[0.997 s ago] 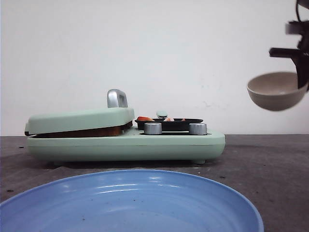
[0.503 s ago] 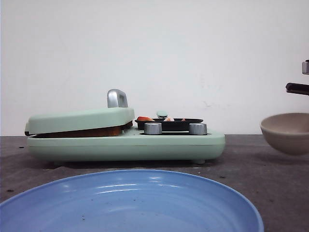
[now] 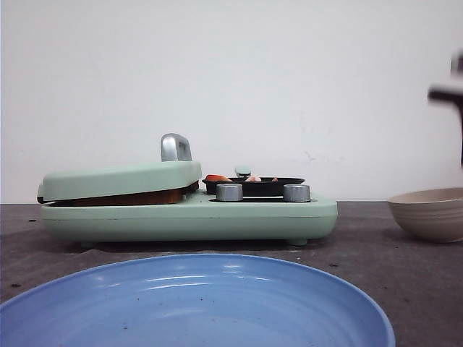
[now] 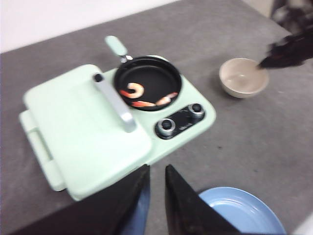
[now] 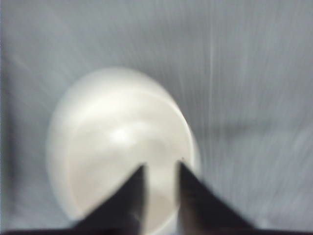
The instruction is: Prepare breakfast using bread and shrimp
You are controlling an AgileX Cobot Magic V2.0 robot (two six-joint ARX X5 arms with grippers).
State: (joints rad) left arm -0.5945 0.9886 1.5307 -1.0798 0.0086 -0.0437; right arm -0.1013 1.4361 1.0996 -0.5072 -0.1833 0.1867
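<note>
Front view: the grey table point(image 3: 405, 267) carries everything, and the mint-green breakfast maker point(image 3: 188, 210) sits mid-table, toward the back edge. Its hinged lid point(image 4: 83, 127) is down over the grill side, and a brown crust edge of the bread point(image 3: 126, 196) shows in the slit under it, so the slices look pressed there for toasting. A blue plate point(image 3: 195, 303) waits at the near edge, probably for serving. On the maker's right half sits the small black pan point(image 4: 149, 81), above the two silver knobs point(image 3: 229, 192). The beige bowl point(image 3: 430, 213) rests on the table near the right edge, well apart from the maker; it appears empty, which fits its contents having gone into the pan. The shrimp point(image 4: 134, 90) lie in the pan, a few curled orange-pink pieces on the black surface.

The right gripper point(image 5: 159, 196) hangs just above the bowl, fingers a narrow gap apart and nothing visibly between them; blur makes contact with the rim hard to judge. The left gripper point(image 4: 156, 196) hovers over the near edge, fingers almost together, holding nothing.
</note>
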